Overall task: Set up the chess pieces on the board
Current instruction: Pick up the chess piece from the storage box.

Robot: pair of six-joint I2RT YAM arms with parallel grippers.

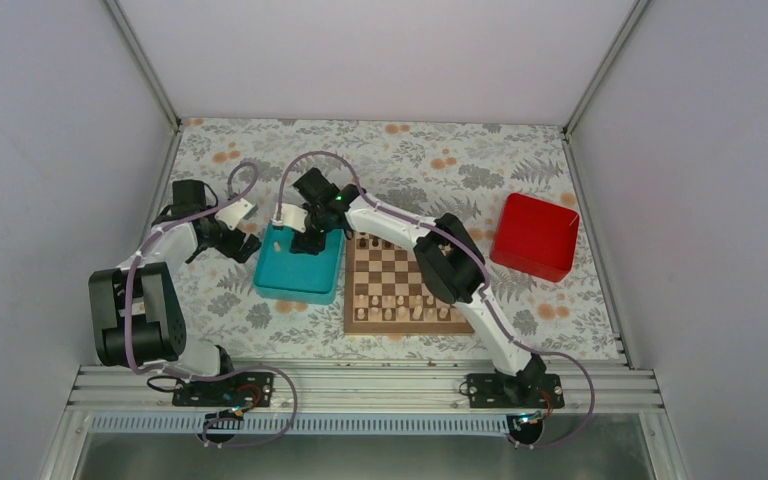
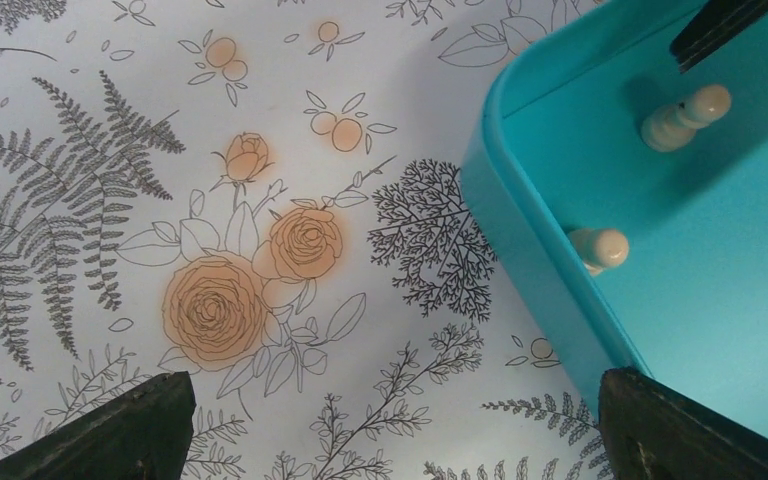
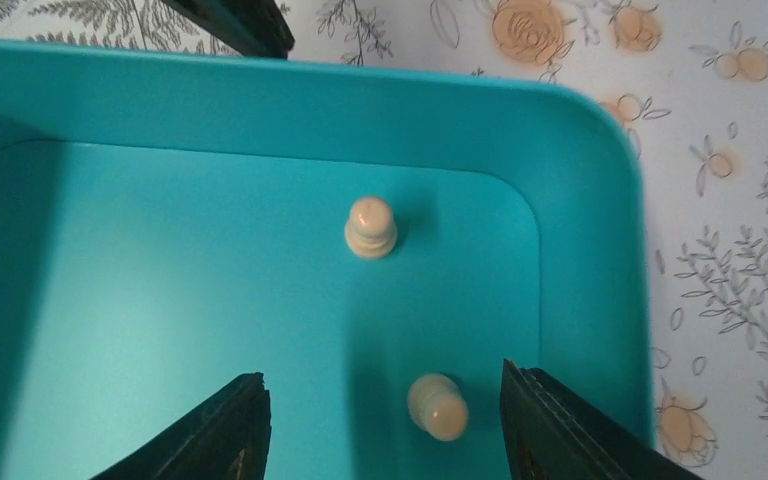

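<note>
Right wrist view: right gripper [image 3: 382, 378] half open, empty, either side of a pale pawn [image 3: 438, 405];
Pawn: likely light, hard, tippy; pinch its stem

White panels [image 1: 50, 150] box the table in at 9, 12 and 3 o'clock, with silver metal posts [image 1: 145, 65] at the far corners. The tabletop has a pale cloth [image 1: 410, 150] with grey ferns and orange roses, and a ribbed metal rail [image 1: 360, 385] along 6 o'clock. Light is soft and even.
</note>
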